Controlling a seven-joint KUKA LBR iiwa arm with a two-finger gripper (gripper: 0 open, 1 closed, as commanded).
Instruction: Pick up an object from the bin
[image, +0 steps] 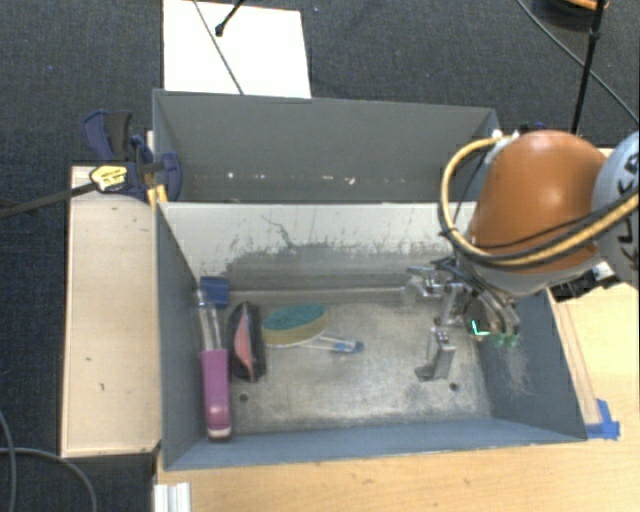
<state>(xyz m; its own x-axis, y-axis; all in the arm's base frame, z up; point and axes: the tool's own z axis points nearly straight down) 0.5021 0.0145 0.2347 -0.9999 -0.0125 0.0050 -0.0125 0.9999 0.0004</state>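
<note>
My gripper hangs low over the right part of the bin floor, open, with nothing between its fingers. One metal finger reaches down almost to the floor. The nearest loose thing is a round yellow brush with a teal top and a thin clear handle, lying left of the gripper at the bin's middle and well apart from it. Further left, a black and pink pad stands on edge.
A long tube with a purple grip and a blue cap lies along the left wall. The arm's orange dome and looped cables overhang the bin's right rear corner.
</note>
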